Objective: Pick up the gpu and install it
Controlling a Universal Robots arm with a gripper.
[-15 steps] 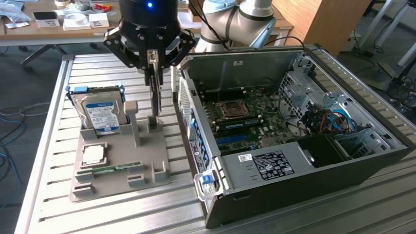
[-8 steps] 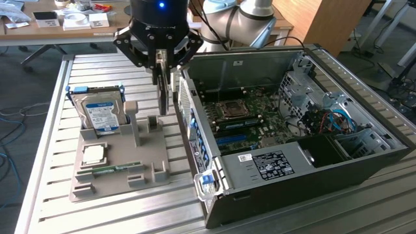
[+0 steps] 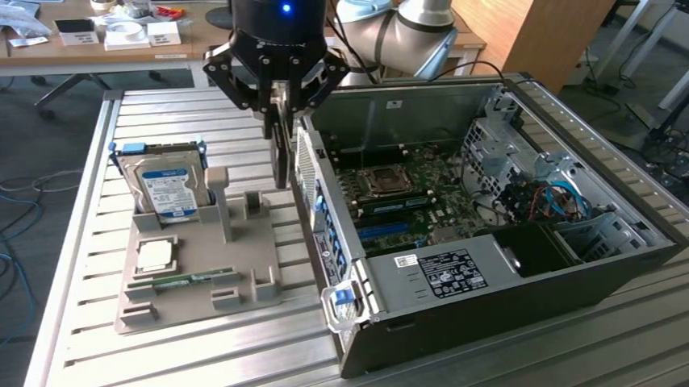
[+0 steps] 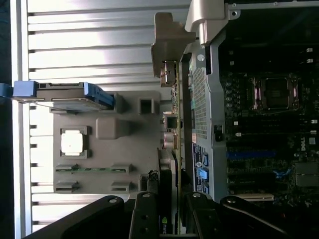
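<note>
Gripper (image 3: 277, 106) partly closed and clamped on the gpu (image 3: 282, 157). The card hangs on edge above the middle of the slatted table (image 3: 173, 113), between the grey parts holder (image 3: 194, 302) and the open computer case (image 3: 485, 310).

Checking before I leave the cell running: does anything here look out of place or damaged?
Nothing stands out. The gripper holds the gpu on edge, just outside the open case, beside the parts tray.

Cut by the exterior view's top edge: upper body of the black gripper (image 3: 277, 106). Hidden between its fingers: top of the thin dark flat gpu card (image 3: 282, 157). Too small to read: blue-and-white label on the silver hard drive (image 3: 169, 193)
</note>
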